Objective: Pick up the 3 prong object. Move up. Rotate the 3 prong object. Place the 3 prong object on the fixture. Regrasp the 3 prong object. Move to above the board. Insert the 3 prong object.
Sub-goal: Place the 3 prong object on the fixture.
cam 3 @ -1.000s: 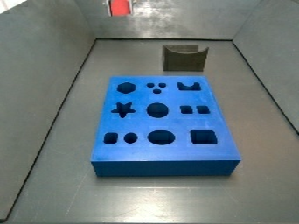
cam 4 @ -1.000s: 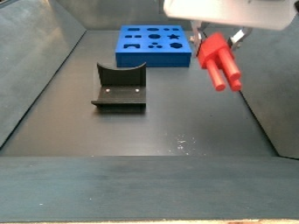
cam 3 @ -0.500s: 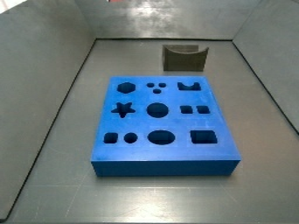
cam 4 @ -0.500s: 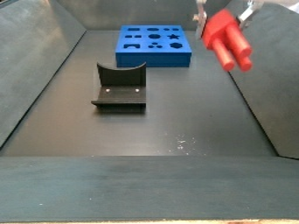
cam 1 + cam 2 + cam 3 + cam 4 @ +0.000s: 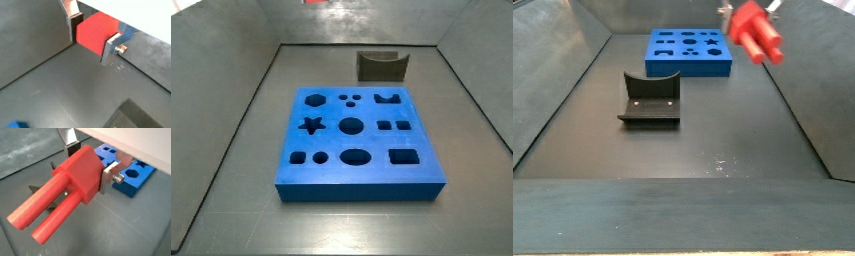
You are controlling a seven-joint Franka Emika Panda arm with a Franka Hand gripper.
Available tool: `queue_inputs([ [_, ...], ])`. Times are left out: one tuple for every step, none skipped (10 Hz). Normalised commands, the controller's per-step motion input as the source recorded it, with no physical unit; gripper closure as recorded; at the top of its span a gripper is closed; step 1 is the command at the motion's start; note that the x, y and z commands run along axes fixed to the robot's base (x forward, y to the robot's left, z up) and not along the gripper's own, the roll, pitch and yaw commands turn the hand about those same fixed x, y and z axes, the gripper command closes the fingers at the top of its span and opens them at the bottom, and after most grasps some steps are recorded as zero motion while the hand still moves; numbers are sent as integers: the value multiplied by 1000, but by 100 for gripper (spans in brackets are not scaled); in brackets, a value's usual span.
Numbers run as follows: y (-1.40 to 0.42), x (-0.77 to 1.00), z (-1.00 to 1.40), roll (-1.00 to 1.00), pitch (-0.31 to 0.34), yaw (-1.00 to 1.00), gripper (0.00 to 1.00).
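While lifted clear of floor, gripper [image 5: 87, 164] clamped on red block [image 5: 63, 195]; rotate step in hand. Next: turn prongs, lower onto fixture [image 5: 649, 99].

Smooth matt red plastic 3 prong object [image 5: 70, 188] clamped high in gripper [image 5: 85, 167], shiny metal jaws, matt blue board [image 5: 354, 140]

Dark grey matte floor [image 5: 714, 130], lightly scuffed, a few pale specks [image 5: 720, 162] toward the near edge in a side view. Boxed in by smooth grey metal walls [image 5: 225, 25] sloping outward. Diffuse overhead glare on the back wall [image 5: 372, 22].
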Motion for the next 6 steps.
queue_inputs([
  [-351, 1000, -45, 140, 39, 87, 100],
  [-320, 1000, -44, 131, 44, 59, 100],
  [-307, 1000, -44, 129, 48, 53, 100],
  [-283, 1000, -42, 128, 54, 45, 100],
  [-271, 1000, -42, 128, 62, 45, 100],
  [-249, 1000, -40, 131, 70, 44, 100],
])
